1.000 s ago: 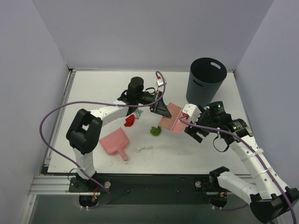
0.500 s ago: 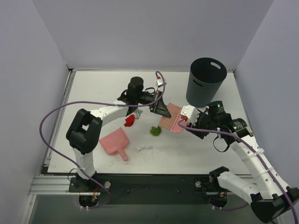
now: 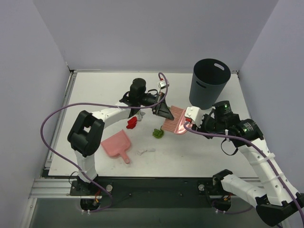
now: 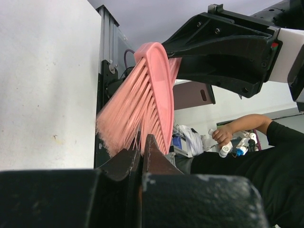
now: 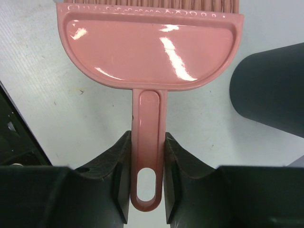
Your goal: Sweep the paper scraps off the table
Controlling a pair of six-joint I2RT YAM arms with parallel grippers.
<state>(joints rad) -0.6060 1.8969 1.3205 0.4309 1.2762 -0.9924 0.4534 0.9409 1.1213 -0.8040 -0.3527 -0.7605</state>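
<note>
Gripping one pink brush point(image 5: 149, 47) by its handle, the right gripper point(image 5: 147, 137) has both fingers pressed against it. The left gripper point(image 4: 142, 142), almost closed, pinches the bristle tips. Four scraps lie on the table point(image 3: 199, 152): red scrap point(image 3: 132, 122), green scrap point(image 3: 158, 133), two white scraps point(image 3: 146, 151). One pink dustpan point(image 3: 116, 144) lies beside them; one dark bin point(image 3: 209, 85) stands far right.

The bristled plastic brush point(image 3: 175, 121) and scoop-shaped dustpan point(image 3: 115, 142) are pink, crumpled paper scraps point(image 3: 158, 133) green, red and white, round bin point(image 3: 209, 90) dark grey.
</note>
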